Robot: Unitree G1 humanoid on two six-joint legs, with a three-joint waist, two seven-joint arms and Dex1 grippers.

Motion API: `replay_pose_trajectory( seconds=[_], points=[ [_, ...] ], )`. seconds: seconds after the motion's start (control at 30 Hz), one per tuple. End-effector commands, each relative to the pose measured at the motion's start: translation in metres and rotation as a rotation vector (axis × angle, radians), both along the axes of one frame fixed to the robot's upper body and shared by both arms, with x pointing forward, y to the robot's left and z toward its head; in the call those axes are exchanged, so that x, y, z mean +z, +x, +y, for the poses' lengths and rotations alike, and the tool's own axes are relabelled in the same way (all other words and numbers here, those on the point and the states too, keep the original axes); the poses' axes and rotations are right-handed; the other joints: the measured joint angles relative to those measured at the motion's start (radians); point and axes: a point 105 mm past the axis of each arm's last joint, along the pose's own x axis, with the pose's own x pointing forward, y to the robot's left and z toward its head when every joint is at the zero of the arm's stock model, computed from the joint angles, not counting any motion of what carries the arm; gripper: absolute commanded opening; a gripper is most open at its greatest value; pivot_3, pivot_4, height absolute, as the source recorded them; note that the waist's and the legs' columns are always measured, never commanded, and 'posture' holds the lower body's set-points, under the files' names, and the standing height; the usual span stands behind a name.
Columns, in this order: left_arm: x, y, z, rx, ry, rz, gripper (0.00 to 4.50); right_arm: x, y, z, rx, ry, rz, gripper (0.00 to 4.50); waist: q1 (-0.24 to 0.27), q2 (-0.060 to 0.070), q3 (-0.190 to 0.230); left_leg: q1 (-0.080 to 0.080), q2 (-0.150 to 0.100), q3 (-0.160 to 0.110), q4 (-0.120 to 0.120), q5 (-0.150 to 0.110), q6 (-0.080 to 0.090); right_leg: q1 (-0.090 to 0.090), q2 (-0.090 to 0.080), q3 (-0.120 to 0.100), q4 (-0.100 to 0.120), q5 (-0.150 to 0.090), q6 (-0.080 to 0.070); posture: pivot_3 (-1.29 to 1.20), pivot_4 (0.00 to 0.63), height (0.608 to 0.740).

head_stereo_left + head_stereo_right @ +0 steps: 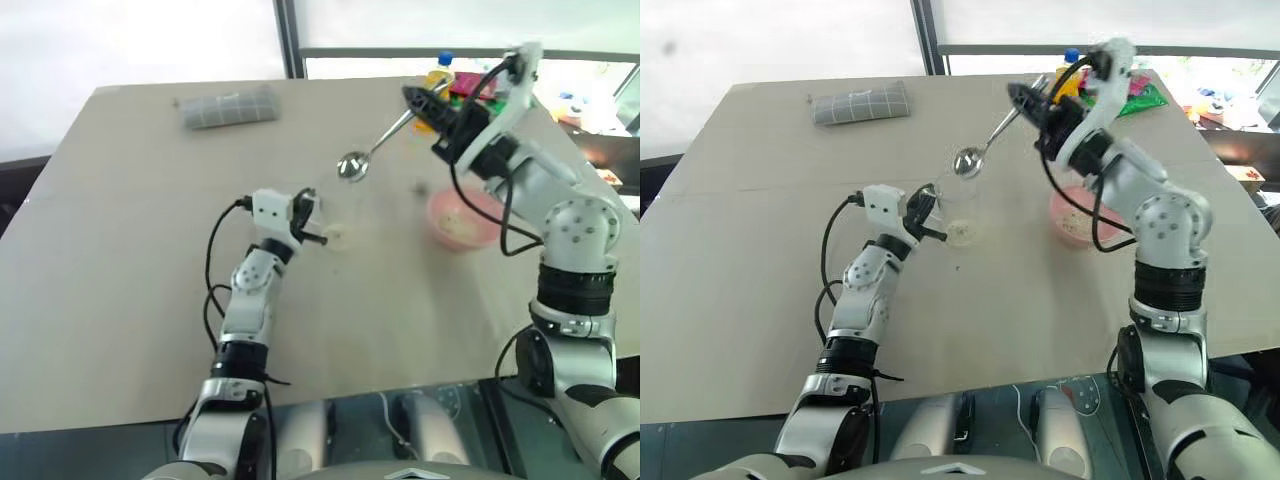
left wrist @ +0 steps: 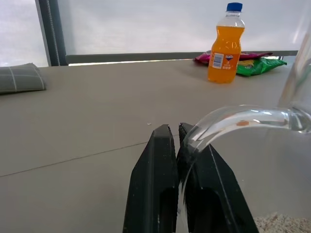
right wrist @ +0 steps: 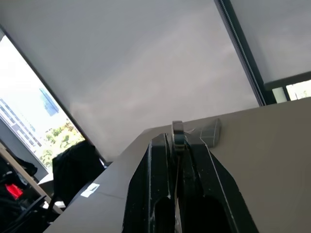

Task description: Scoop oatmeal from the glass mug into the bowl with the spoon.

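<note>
I noted the left gripper (image 1: 930, 215) clamped on the glass mug (image 1: 958, 212) at the bowl's (image 1: 1072, 216) nine o'clock, the right gripper (image 1: 1023, 100) pinching the spoon (image 1: 985, 146) above; a misaligned descent risked toppling the mug.

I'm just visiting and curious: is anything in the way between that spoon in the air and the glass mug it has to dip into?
Nothing visible blocks it. The spoon, held by the right gripper, hangs just above the mug, whose mouth is open. The left gripper holds the mug's handle at the side, clear of the opening.
</note>
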Motion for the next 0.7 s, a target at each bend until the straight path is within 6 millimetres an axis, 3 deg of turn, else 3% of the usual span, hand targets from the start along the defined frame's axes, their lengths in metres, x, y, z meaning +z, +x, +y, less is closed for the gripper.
replay_pose_trajectory(
  seconds=[0.03,0.23,0.27,0.3,0.43,0.5,0.6,0.7],
  points=[
    [0.006,-0.002,0.009,0.022,-0.025,-0.042,0.01,-0.001,-0.017,0.020,0.067,-0.137,-0.107,0.00,-0.003,0.000,0.000,0.000,-0.001,0.000,0.000,0.000,0.000,0.000,-0.001,0.000,0.000,0.000,0.000,0.00,0.150,0.740],
    [0.001,-0.004,0.014,0.042,-0.038,-0.024,0.01,-0.021,-0.024,0.038,0.120,-0.269,-0.130,0.00,-0.008,0.000,0.000,0.001,0.000,-0.001,0.000,0.000,0.000,0.000,0.001,0.000,0.001,0.000,0.000,0.00,0.150,0.740],
    [0.000,-0.004,0.014,0.042,-0.045,-0.016,0.00,-0.020,-0.024,0.039,0.120,-0.264,-0.129,0.81,-0.009,0.000,0.000,0.001,0.000,-0.001,0.000,0.000,0.000,0.000,0.001,0.000,0.001,0.000,0.000,0.00,0.150,0.740],
    [-0.001,-0.004,0.014,0.039,-0.049,-0.012,0.00,-0.018,-0.023,0.039,0.114,-0.257,-0.131,1.01,-0.009,0.000,0.000,0.001,0.000,-0.001,0.000,0.000,0.000,0.000,0.001,0.000,0.001,0.000,0.000,0.00,0.150,0.740],
    [-0.004,-0.006,0.014,0.039,-0.055,-0.008,0.00,-0.002,-0.012,0.031,0.015,-0.207,-0.178,2.84,-0.011,0.000,0.000,0.001,0.000,-0.001,0.000,0.000,0.000,0.000,0.001,0.000,0.001,0.000,0.000,0.00,0.150,0.740],
    [-0.004,-0.006,0.015,0.042,-0.055,-0.010,0.74,0.002,-0.009,0.026,-0.019,-0.200,-0.191,3.71,-0.013,0.000,0.000,0.001,0.000,-0.001,0.000,0.000,0.000,0.000,0.001,0.000,0.001,0.000,0.000,0.00,0.150,0.740],
    [-0.005,-0.007,0.017,0.048,-0.050,-0.011,1.96,0.002,-0.006,0.023,-0.039,-0.201,-0.196,3.78,-0.015,0.000,0.000,0.001,0.000,-0.001,0.000,0.000,0.000,0.000,0.001,0.000,0.001,0.000,0.000,0.00,0.150,0.740],
    [-0.004,-0.008,0.019,0.052,-0.043,-0.014,1.96,0.001,-0.005,0.022,-0.044,-0.198,-0.196,3.78,-0.019,0.000,0.000,0.001,0.000,-0.001,0.000,0.000,0.000,0.000,0.001,0.000,0.001,0.000,0.000,0.00,0.150,0.740]
  ],
)
